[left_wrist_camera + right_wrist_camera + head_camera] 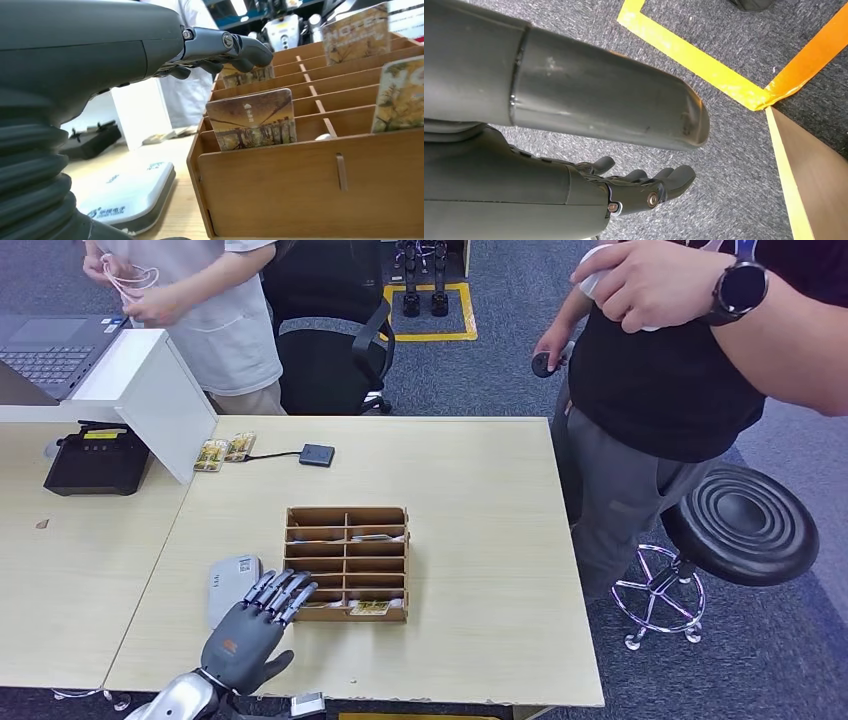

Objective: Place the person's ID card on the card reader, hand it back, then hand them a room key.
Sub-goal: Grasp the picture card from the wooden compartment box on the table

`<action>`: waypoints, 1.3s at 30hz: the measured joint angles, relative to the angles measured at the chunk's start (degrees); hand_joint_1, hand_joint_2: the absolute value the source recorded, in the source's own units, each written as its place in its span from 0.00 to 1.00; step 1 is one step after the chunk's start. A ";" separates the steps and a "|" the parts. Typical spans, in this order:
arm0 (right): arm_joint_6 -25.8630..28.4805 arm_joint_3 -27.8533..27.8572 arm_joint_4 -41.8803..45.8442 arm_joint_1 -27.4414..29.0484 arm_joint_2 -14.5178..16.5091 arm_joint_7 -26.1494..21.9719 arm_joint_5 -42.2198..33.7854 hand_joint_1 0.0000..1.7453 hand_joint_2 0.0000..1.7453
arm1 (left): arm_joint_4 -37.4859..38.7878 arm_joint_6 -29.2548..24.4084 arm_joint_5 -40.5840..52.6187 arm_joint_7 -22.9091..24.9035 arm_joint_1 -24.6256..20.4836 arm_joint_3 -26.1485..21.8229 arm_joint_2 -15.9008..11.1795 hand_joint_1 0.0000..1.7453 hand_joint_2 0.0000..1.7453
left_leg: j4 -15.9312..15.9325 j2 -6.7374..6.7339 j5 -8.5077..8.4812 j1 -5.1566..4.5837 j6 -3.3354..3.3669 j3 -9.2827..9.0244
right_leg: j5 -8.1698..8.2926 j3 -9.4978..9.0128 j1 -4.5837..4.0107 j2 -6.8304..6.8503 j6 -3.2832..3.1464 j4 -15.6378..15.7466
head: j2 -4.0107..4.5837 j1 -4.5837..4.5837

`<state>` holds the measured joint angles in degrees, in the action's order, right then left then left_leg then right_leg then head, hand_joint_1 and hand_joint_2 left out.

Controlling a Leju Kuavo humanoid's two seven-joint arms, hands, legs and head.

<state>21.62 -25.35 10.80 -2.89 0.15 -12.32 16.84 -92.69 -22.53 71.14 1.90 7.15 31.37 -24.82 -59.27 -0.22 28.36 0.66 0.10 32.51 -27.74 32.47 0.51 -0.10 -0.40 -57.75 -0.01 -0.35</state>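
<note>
The left robot hand (262, 615) hovers empty, fingers spread, at the wooden organizer's (347, 563) near-left corner; the card reader (232, 585) lies just left of it. To draw a room key (251, 120), pinch its exposed top edge and lift straight. The right robot hand (644, 187) hangs empty, loosely apart.
</note>
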 joint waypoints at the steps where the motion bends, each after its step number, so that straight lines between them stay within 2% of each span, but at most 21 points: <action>1: 0.03 0.03 0.00 0.01 0.01 -0.02 0.01 0.00 0.00 | 0.03 -0.10 -0.72 -0.03 0.01 -0.27 0.13 0.00 1.00 | 0.00 0.00 0.00 0.00 0.00 0.00 | 0.00 0.00 0.00 0.00 0.00 0.00 | -0.01 0.00; 7: 0.16 0.14 0.00 0.09 0.02 -0.21 0.08 0.00 0.00 | -0.05 0.09 -2.50 -1.84 -0.08 -2.00 1.66 0.00 1.00 | 0.00 0.00 0.00 0.00 0.00 -0.01 | 0.00 0.00 0.00 0.00 0.00 0.00 | 0.00 0.01; 19: 0.16 0.24 -0.05 0.26 0.12 0.27 0.10 0.00 0.00 | -0.07 3.82 -2.64 -2.57 -1.05 -2.02 5.67 0.00 1.00 | -0.01 0.00 0.00 -0.01 0.00 0.00 | 0.00 0.00 0.00 0.00 0.00 0.00 | 0.00 0.00; 30: 0.17 1.18 -0.09 0.31 0.26 0.30 0.10 0.00 0.00 | 0.02 5.61 -3.36 -1.99 -1.15 -1.20 7.28 0.00 1.00 | -0.01 0.00 0.00 0.00 0.00 0.00 | 0.00 0.00 0.00 0.00 0.00 0.00 | 0.00 0.00; 34: 0.17 1.20 -0.09 0.30 0.27 0.29 0.20 0.00 0.00 | 0.09 5.53 -3.30 -1.80 -1.21 -1.04 7.56 1.00 1.00 | -0.01 0.00 0.00 -0.01 0.00 0.00 | 0.00 0.00 0.00 0.00 0.00 0.00 | 0.00 0.00; 39: 0.17 1.21 -0.09 0.30 0.28 0.10 0.42 0.00 0.00 | 0.42 5.52 -3.01 -1.39 -1.38 -1.03 7.61 1.00 1.00 | -0.01 0.00 0.00 0.00 0.00 0.00 | 0.00 0.00 0.00 0.00 0.00 0.00 | -0.01 0.00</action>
<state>21.79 -24.14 10.71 -2.59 0.44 -12.21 17.26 -92.27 -17.00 68.13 0.51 5.77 30.34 -17.21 -59.27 -0.22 28.36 0.66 0.10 32.51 -27.73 32.48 0.52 -0.10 -0.40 -57.75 -0.02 -0.35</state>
